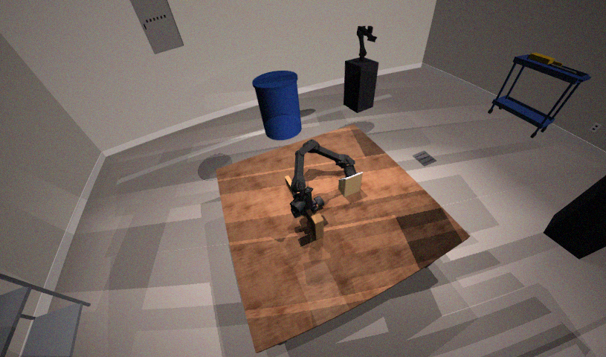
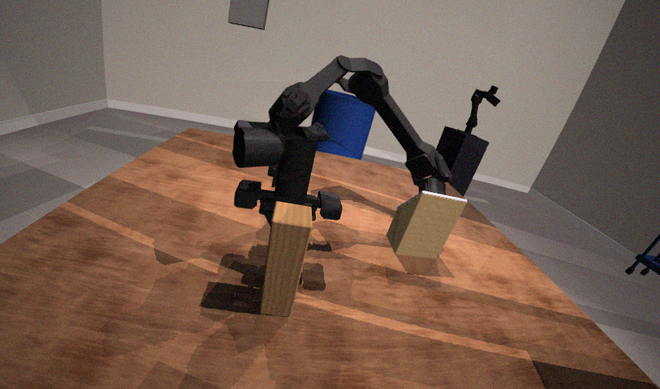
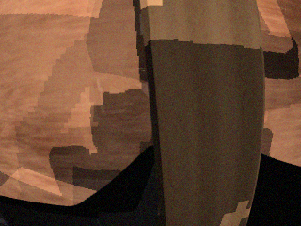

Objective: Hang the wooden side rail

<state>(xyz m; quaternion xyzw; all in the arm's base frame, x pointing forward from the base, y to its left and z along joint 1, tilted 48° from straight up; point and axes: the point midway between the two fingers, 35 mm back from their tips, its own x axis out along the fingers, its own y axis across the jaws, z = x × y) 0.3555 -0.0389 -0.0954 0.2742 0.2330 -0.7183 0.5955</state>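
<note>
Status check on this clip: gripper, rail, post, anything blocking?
Gripper shut on the long wooden side rail, right behind the upright wooden headboard post. Hooks and pins hidden; seating unconfirmed. Nothing seen blocking; tan block stands apart.

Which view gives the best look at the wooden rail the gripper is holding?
The exterior view: the wooden rail appears end-on beneath the gripper, which is shut on it. The top view shows only small parts of the rail around the arm. The wrist view shows its upper face close up, mostly shadowed, its ends out of frame.
</note>
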